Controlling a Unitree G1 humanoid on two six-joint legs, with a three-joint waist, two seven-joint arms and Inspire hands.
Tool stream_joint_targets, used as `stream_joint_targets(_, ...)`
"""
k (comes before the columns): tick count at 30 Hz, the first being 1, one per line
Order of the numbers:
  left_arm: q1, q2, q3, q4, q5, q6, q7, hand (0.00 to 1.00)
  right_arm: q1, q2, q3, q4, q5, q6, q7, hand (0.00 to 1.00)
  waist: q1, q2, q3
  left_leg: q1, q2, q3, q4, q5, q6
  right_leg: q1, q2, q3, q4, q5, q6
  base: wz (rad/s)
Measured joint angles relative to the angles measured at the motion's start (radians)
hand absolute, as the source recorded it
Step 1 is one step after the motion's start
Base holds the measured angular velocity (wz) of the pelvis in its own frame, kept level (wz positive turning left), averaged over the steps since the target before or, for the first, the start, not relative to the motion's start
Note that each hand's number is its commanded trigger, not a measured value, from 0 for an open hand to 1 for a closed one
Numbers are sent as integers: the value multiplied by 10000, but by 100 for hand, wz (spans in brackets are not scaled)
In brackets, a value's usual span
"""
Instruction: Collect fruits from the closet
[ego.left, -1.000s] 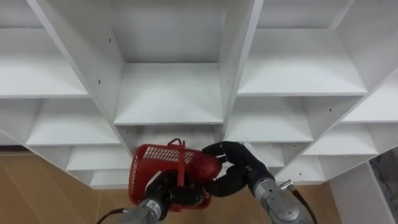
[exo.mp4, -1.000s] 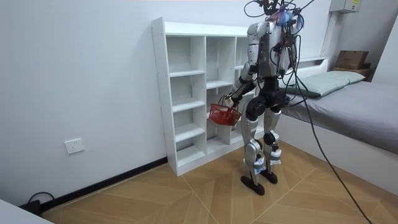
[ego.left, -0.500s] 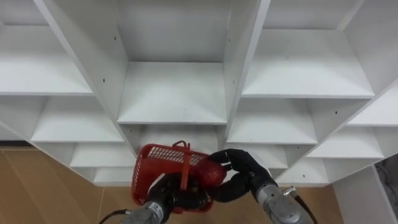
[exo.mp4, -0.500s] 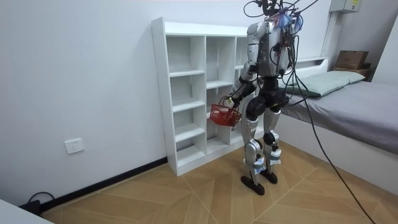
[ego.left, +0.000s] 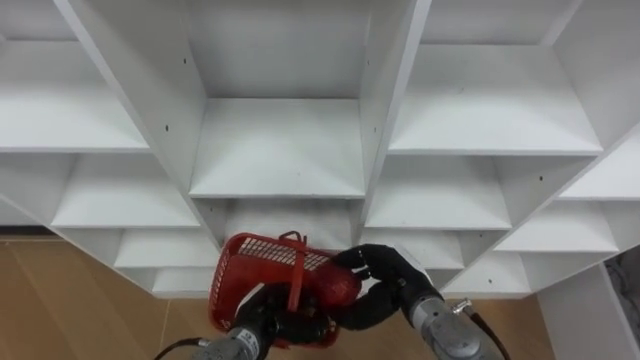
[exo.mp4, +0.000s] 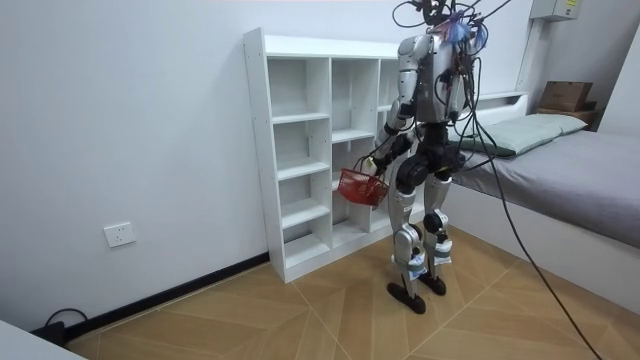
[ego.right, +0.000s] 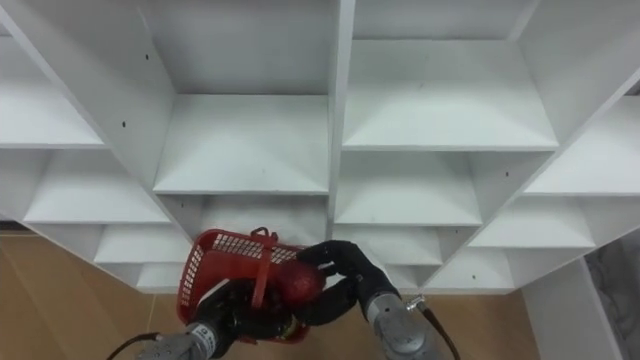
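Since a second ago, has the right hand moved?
Yes. The right hand, curled round the red fruit, has drawn slightly down from the middle shelf's front edge, beside the red basket.

A bedroom in a home: a tall white open-shelved closet (exo.mp4: 300, 170) stands against a plain white wall (exo.mp4: 120, 100) just ahead of the robot's right hand (ego.left: 392, 284), a grey-covered bed (exo.mp4: 590, 170) with a pale pillow (exo.mp4: 535, 128) lies behind it, and herringbone wooden flooring (exo.mp4: 250, 320) spreads below.
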Motion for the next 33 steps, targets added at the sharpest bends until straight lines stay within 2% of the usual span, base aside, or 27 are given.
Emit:
stream_joint_targets(16, -45, 40, -350, 3, -1, -6, -11, 100, -17, -35, 50, 38, -249, 19, 52, 0, -25, -12, 2, -10, -2, 1, 2, 0, 0, -10, -5, -23, 2, -1, 1, 0)
stream_joint_targets(33, -39, 67, -353, 116, -2, -3, -12, 100, -16, -33, 37, 324, -299, 46, -27, 0, -73, -20, 1, 5, -2, 6, 3, -1, -1, 6, -1, -22, -7, -1, 1, 0)
